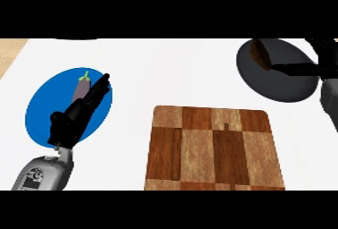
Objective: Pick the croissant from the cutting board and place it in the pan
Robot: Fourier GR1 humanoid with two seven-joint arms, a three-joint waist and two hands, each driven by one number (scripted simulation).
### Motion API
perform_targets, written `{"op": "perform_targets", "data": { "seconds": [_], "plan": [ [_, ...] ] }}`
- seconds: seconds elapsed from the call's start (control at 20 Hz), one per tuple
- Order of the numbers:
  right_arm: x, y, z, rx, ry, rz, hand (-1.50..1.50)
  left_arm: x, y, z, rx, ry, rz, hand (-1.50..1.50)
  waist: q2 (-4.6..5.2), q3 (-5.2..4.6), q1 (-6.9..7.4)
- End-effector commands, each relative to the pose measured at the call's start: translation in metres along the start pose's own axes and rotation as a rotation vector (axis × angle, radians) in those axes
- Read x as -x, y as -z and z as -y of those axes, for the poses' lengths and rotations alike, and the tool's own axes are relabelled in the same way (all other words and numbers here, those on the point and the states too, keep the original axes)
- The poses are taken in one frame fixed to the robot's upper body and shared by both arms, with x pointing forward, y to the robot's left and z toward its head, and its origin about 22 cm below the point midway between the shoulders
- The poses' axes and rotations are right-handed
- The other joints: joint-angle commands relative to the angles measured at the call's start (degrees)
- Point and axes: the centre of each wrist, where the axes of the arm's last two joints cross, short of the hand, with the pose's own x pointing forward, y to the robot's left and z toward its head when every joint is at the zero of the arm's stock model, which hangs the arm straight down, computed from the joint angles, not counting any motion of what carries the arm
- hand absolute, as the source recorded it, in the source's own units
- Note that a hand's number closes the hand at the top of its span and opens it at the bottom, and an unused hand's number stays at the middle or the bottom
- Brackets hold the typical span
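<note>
While the right hand [300, 68] reaches over the dark pan [280, 87] at the upper right, its fingers are stretched out straight, a fingertip at the near end of the brown croissant [259, 54], which sits above the pan's far left part; whether it touches the pan cannot be told. Cutting board [214, 147]: wooden, checkered in light and dark brown, lying flat at centre of the white counter [171, 71], nothing on it. Left hand [79, 114]: fingers straight, open, resting over a blue plate [41, 112] at the left. A purple eggplant [81, 87] with a green stem lies on that plate, just beside the fingertips. Pan and board are apart. A strip of light wood [12, 53] shows past the counter's upper left edge.
</note>
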Motion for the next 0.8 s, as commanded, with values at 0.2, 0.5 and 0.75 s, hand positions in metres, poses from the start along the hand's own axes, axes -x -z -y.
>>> {"op": "perform_targets", "data": {
  "seconds": [0.2,0.5,0.75],
  "plan": [
    [0.033,-0.026,0.052,-0.096,0.152,0.06,-1.5,0.006,0.003,-0.003,-0.012,0.004,-0.006,0.0,-0.28,-0.05,-1.06],
    [0.063,-0.055,0.078,-0.077,0.184,0.163,-1.5,0.005,-0.01,-0.001,-0.017,-0.003,-0.018,0.0,-0.75,-0.04,-1.29],
    [0.075,-0.071,0.096,-0.101,0.222,0.153,-1.5,0.016,-0.004,-0.006,-0.032,0.007,-0.039,0.0,-1.15,-0.16,-2.49]
  ]
}}
